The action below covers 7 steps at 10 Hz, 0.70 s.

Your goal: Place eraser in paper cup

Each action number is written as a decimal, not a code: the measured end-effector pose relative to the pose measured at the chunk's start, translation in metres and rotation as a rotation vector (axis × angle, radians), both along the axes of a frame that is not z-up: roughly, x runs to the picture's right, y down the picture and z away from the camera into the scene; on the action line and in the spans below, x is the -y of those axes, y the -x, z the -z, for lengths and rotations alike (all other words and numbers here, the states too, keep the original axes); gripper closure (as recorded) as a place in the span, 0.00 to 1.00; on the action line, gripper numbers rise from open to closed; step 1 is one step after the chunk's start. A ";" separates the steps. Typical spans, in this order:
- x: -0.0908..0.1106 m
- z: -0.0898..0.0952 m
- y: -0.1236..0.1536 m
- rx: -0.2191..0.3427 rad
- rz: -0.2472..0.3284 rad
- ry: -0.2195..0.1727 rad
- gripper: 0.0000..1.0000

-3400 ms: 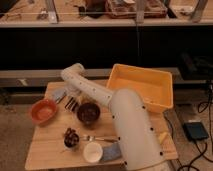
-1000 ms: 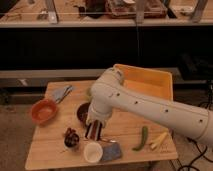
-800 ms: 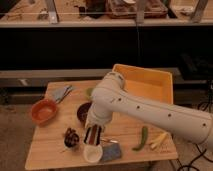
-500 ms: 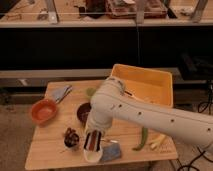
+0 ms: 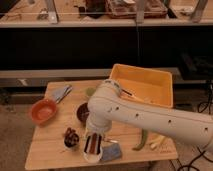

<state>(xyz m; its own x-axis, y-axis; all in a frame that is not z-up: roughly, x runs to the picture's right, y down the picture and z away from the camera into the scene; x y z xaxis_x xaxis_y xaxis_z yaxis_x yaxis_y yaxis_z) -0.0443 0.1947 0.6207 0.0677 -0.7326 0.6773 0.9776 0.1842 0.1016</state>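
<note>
The white paper cup point(image 5: 92, 156) stands near the front edge of the wooden table point(image 5: 47, 150); only its lower rim shows. My gripper point(image 5: 93, 144) hangs at the end of the big white arm point(image 5: 150, 120) and reaches straight down above the cup's mouth. A dark and pale striped shape at the gripper's tip, just above the cup, looks like the eraser point(image 5: 92, 143). It looks held, not lying in the cup.
A dark brown bowl point(image 5: 82, 113) sits just behind the gripper and a dark knobbly object point(image 5: 71, 136) to its left. An orange bowl point(image 5: 42, 111), a grey-blue cloth point(image 5: 61, 93), a small green cup point(image 5: 90, 92), a yellow bin point(image 5: 145, 85), a green vegetable point(image 5: 141, 140) and a bluish pad point(image 5: 112, 153) are around.
My gripper has moved forward and up from beside the dark brown bowl until it sits over the white cup. The arm now covers more of the cup.
</note>
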 end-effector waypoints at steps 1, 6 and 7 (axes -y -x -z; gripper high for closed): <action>-0.003 0.000 0.001 0.003 0.001 0.009 0.58; -0.031 0.000 0.011 0.019 0.032 0.025 0.58; -0.038 -0.003 0.012 0.016 0.039 0.021 0.58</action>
<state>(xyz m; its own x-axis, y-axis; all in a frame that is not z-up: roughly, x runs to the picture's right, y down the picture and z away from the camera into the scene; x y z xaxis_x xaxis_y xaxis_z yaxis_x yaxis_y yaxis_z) -0.0559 0.2329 0.6237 0.0285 -0.7201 0.6933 0.9824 0.1484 0.1138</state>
